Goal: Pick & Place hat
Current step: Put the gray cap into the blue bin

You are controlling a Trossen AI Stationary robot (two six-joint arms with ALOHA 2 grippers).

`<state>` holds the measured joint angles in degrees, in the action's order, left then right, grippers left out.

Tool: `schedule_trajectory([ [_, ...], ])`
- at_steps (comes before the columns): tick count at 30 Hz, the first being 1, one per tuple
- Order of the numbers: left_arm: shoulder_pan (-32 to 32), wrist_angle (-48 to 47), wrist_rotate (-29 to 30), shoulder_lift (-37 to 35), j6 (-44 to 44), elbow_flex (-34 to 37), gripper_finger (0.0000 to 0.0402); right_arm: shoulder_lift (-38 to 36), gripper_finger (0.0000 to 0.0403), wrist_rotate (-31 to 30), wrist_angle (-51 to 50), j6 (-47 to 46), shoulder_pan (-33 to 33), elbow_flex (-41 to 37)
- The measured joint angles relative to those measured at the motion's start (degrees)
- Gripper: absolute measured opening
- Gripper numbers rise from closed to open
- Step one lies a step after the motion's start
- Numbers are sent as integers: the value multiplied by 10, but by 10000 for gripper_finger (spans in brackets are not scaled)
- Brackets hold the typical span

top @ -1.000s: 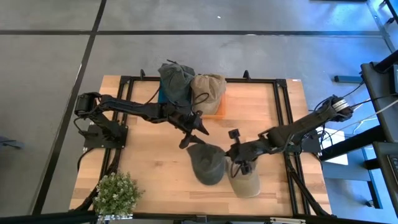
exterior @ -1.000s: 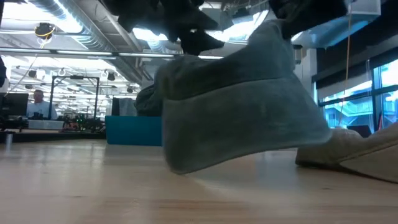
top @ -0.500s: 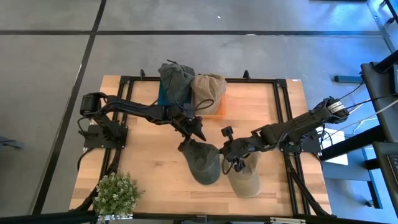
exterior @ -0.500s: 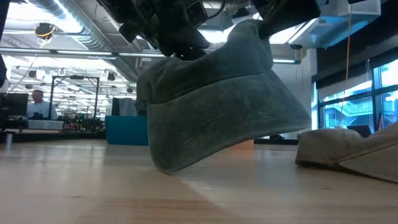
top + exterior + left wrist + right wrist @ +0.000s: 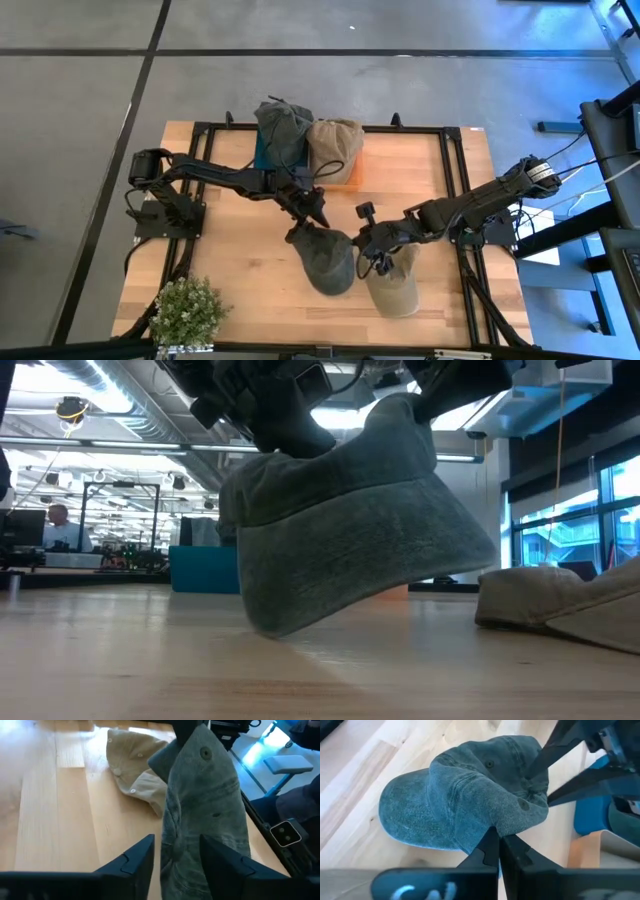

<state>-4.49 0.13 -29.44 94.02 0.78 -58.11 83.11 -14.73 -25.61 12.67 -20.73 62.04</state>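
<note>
A grey-green cap (image 5: 328, 262) sits mid-table between my two grippers, crown raised and brim pointing to the near edge. In the low view the cap (image 5: 350, 540) tilts, its brim edge (image 5: 268, 628) down at the tabletop. My left gripper (image 5: 312, 215) is at the cap's far end, closing on it. My right gripper (image 5: 365, 250) is at its right side, shut on its rim. A beige cap (image 5: 395, 290) lies flat on the table just right of the green one. My left gripper (image 5: 177, 855) has the rear of the crown (image 5: 175, 840) between its two open fingers, coming from the far left and slanting down. The cloth stands up as a bunched, wrinkled ridge between the fingers. My right gripper (image 5: 498, 840) pinches the crown's lower rim (image 5: 495, 822) at the cap's right side, coming from the table's right. The crown is held up off the table while the brim end stays low.
Two more hats, dark green (image 5: 280, 130) and beige (image 5: 335, 145), sit on a blue and orange box at the far edge. A potted plant (image 5: 185, 310) stands at the near left corner. Bare wood lies left of the cap.
My right gripper carried the green cap a little toward the table's left and far side, and the crown tipped up. My left gripper came down toward the near side onto the cap's rear and is closing on it. Little has moved in the last half second.
</note>
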Motion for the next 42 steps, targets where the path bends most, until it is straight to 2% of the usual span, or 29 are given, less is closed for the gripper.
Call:
schedule_trajectory([
  [11,4,-4,13,0,-6,0,115,0,3,-6,0,-2,0,0],
  [22,10,-4,14,0,6,0,26,0,2,-10,1,-2,0,0],
  [25,5,-5,14,-1,5,0,25,0,8,-41,1,-5,0,0],
  [32,-11,-35,18,-25,-9,0,25,0,54,-50,-9,6,0,-1],
  [37,-14,-62,27,-51,-10,-2,25,-2,121,-43,-33,-18,0,-1],
  [42,-25,-228,94,-86,-2,-77,25,-17,185,-107,-85,-24,0,0],
])
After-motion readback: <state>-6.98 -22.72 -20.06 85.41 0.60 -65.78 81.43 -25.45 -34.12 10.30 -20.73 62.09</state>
